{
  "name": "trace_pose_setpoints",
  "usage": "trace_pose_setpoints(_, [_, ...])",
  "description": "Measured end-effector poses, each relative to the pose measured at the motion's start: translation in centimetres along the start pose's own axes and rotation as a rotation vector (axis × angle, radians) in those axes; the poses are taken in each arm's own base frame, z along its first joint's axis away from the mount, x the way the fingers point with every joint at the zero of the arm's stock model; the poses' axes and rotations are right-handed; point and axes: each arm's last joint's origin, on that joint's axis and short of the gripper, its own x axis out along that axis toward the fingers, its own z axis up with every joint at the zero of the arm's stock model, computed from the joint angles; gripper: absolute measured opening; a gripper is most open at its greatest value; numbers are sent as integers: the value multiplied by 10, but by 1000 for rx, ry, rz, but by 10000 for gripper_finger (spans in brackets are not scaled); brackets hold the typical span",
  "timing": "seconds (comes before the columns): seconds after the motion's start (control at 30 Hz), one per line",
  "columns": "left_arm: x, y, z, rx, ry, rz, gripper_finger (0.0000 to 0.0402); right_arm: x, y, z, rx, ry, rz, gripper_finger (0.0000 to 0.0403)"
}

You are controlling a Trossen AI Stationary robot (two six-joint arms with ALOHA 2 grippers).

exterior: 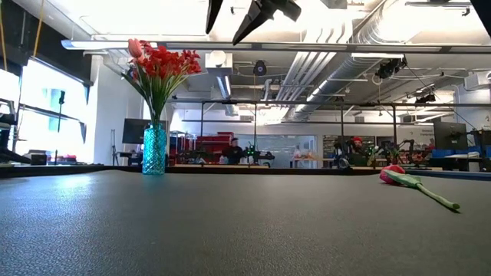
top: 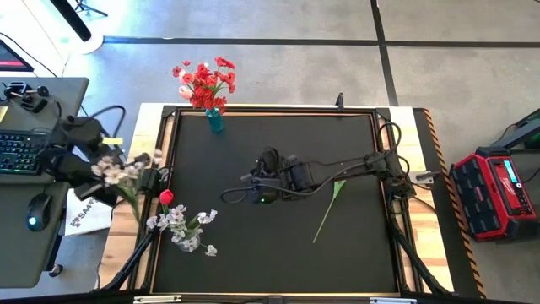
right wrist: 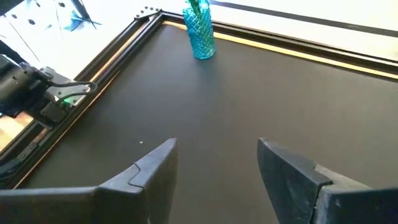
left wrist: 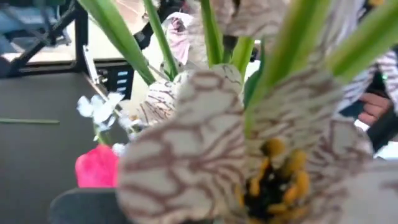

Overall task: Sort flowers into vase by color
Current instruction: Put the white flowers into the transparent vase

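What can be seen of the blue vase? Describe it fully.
The blue vase is a small teal, glass-looking cylinder with a diamond-patterned surface. It stands upright on the black mat near its far edge, left of centre. Green stems fill it, carrying a bunch of red flowers that spreads wide above the rim. Nothing else touches it. The right gripper, jaws open, is above mid-mat, well away.

left end effector (top: 126,173) hidden behind blurred white blossoms (left wrist: 205,168)
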Motion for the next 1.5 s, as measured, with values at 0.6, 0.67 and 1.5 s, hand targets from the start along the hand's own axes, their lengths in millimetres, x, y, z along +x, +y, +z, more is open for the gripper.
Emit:
trace_pose_setpoints(0.6, [26,30,-34,66,78,146,0,0,-2,-2,-28,53,3,208])
trace_pose_setpoints(0.67, [31,35,-39,55,96,142,0,0,-2,-3,-33,56,-1,208])
trace_pose_setpoints(1.5, [50,51,-56,-74,104,57,70,4,-3,-2,-146,176,55,208])
